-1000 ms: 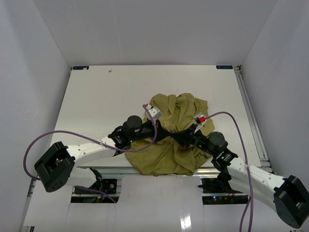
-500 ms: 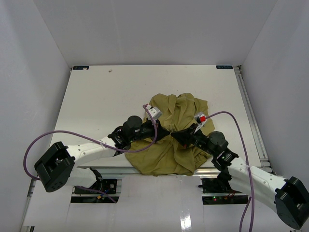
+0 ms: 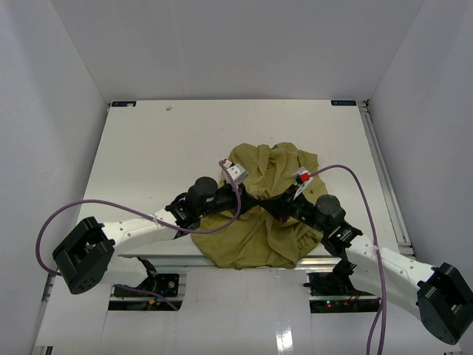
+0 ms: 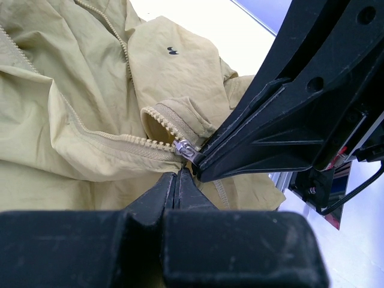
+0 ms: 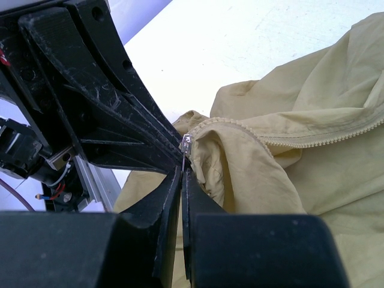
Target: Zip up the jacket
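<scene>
Noted one white worktop (image 3: 162,148). Found one jacket (image 3: 255,237), olive-yellow, soft, crumpled into heavy folds, lying beneath and around both pincer tips, with pale zip teeth showing just beyond them. Counted two pincers, meeting tip to tip over the cloth. Left pincer (image 4: 178,175) seen closed, tips just below the zip slider; cannot tell whether cloth is pinched. Right pincer (image 5: 183,173) seen closed on the one metal zip slider (image 4: 185,147).

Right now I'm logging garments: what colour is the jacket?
Olive-yellow; the jacket shows best in the left wrist view.
</scene>
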You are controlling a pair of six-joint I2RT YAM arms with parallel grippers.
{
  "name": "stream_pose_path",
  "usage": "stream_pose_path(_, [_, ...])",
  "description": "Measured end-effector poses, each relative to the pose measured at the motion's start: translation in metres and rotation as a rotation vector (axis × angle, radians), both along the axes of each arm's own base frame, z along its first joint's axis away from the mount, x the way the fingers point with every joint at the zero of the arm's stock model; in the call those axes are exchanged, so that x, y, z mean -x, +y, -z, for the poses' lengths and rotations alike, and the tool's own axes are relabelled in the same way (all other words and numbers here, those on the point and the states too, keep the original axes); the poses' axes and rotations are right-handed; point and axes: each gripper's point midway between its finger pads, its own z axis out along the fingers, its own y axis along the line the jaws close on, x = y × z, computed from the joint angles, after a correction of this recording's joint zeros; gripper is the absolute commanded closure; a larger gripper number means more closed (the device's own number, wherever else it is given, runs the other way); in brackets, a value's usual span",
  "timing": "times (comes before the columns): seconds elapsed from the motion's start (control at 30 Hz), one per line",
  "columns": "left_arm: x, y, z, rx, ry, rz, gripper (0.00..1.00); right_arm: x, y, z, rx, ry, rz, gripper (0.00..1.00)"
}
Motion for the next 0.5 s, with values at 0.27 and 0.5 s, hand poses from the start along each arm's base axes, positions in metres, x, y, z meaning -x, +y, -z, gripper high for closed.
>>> stream_pose_path(0.27, [-0.0011, -0.0007, -0.0027, 0.006, -0.016, 0.001, 1.00, -0.0045, 0.0004, -0.0048, -0.014, 0.009, 0.022, 0.92])
stream_pose_path(0.5, [-0.0035, -0.0006, -0.0046, 0.009, -0.030, -0.008, 1.00, -0.0093, -0.0001, -0.0073, -0.035, 0.020, 0.049, 0.92])
